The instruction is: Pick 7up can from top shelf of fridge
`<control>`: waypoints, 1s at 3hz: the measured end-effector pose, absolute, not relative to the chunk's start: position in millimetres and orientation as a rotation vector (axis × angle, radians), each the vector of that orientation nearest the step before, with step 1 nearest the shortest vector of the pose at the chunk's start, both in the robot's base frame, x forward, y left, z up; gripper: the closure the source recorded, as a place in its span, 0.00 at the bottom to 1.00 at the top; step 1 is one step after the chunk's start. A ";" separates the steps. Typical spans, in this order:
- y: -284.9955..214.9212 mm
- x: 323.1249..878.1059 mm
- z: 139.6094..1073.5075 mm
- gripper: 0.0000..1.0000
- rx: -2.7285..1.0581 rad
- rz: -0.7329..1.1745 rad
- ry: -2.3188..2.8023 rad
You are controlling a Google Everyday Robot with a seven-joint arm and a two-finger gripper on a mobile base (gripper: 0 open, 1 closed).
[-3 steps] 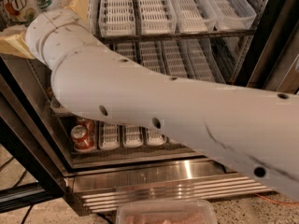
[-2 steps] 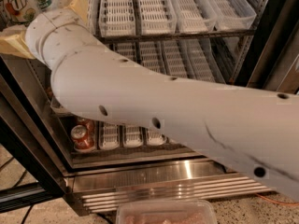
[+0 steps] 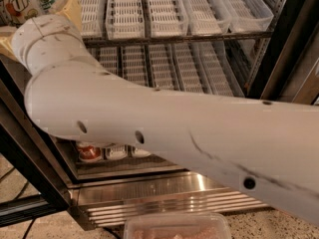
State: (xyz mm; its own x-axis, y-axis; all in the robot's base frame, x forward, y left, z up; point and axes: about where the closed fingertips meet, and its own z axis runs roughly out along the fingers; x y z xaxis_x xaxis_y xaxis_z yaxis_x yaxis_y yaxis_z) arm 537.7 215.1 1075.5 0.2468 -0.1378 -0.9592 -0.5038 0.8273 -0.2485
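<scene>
The fridge [image 3: 281,59] stands open. Its black frame runs down the right side, and another dark edge slants across the lower left. Between them the top shelf [image 3: 199,38] shows its dark metal lip, and its white slotted trays [image 3: 164,9] run back into the fridge with bare lanes across the middle and right. The rack below holds more of the same trays.

The white arm [image 3: 174,133] takes up most of the room. It sweeps from the lower right up to the top left corner and hides much of the middle rack and the left end of the shelf. The tool [image 3: 70,11] sits at that top left corner, showing a tan finger on each side of the wrist – it is open.

The 7up can [image 3: 20,1] is just beside it, hard against the left edge. Its lettering faces out, its long axis runs roughly up and down, and the arm hides its base.

Low down, a red can [image 3: 89,152] peeks out under the arm. Below it are the ribbed steel base [image 3: 164,195] and a clear tub [image 3: 177,227].
</scene>
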 end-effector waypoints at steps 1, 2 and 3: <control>224.0 537.7 1080.6 0.03 -0.545 0.253 1.311; 231.6 538.8 1087.2 0.05 -0.505 0.240 1.297; 234.9 540.6 1090.7 0.14 -0.469 0.230 1.290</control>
